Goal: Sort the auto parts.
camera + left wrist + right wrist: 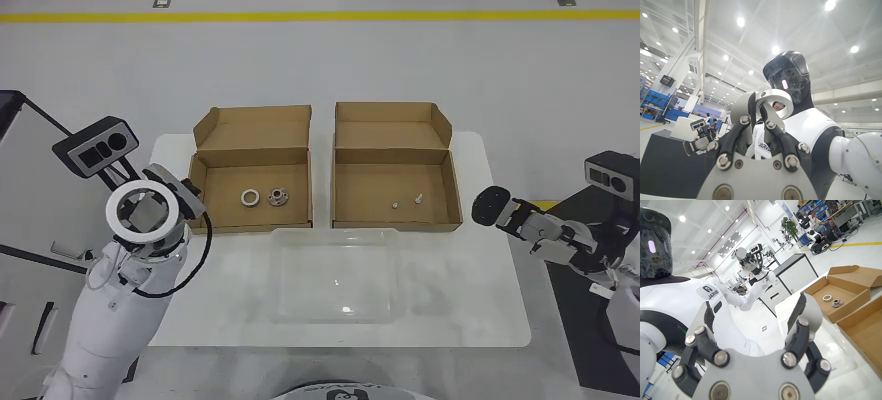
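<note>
- The left gripper [758,106] is shut tight on a metal ring [775,103]. It holds the ring up in the air, just beside the left box [225,200].
- I think the step now is to carry this ring to its box.
- The left box has 1 other ring [248,197] and 1 round part [277,195] in it, so I think the held ring goes there.
- Next, the arm must tip the gripper down, go over the box wall, and let go above a bare spot.
- The right gripper [755,299] is wide open and holds nothing. It is by the right end of the bench [470,300].
- The right box [360,195] has 2 small parts [420,197].
- A clear tray [300,300] sits in front of the 2 boxes.
- The box wall and the 2 parts inside could get bumped.
</note>
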Tool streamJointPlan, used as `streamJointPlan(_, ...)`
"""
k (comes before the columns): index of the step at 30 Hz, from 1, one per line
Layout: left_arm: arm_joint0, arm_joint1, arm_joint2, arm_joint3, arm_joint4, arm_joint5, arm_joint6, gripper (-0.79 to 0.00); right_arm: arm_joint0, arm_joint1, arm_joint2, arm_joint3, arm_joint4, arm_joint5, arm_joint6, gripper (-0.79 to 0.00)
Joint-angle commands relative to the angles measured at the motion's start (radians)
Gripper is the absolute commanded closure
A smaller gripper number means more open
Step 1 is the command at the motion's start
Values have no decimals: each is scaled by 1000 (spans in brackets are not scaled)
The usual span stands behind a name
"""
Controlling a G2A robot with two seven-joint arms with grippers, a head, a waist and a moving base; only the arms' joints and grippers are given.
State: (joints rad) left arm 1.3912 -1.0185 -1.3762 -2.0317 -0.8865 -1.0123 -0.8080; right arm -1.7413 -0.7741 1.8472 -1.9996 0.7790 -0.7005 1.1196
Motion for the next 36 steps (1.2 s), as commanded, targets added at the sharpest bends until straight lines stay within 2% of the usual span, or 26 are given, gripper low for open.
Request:
streamJointPlan(1, 0, 0, 0, 0, 0, 0, 0, 0, 0, 0, 0, 0, 0, 0, 0, -785)
streamJointPlan(11, 0, 0, 0, 0, 0, 0, 0, 0, 0, 0, 0, 0, 0, 0, 0, -785)
streamJointPlan(16, -15, -7, -17, 0, 108, 86, 84, 0, 0, 0, 0, 0, 0, 0, 0, -785)
streamJointPlan(18, -27, -10, -28, 10, 205, 146, 133, 0, 0, 0, 0, 0, 0, 0, 0, -785)
streamJointPlan(20, -44, -15, -35, 6, 326, 245, 207, 0, 0, 0, 0, 0, 0, 0, 0, -785)
streamJointPlan(23, -78, -23, -22, -36, 482, 377, 311, 0, 0, 0, 0, 0, 0, 0, 0, -785)
streamJointPlan(26, -112, -29, 3, -46, 617, 474, 358, 0, 0, 0, 0, 0, 0, 0, 0, -785)
streamJointPlan(28, -132, -31, 22, -43, 690, 540, 355, 0, 0, 0, 0, 0, 0, 0, 0, -785)
streamJointPlan(32, -170, -29, 68, -49, 867, 744, 281, 0, 0, 0, 0, 0, 0, 0, 0, -785)
streamJointPlan(36, -203, -30, 130, -61, 999, 858, 210, 0, 0, 0, 0, 0, 0, 0, 0, -785)
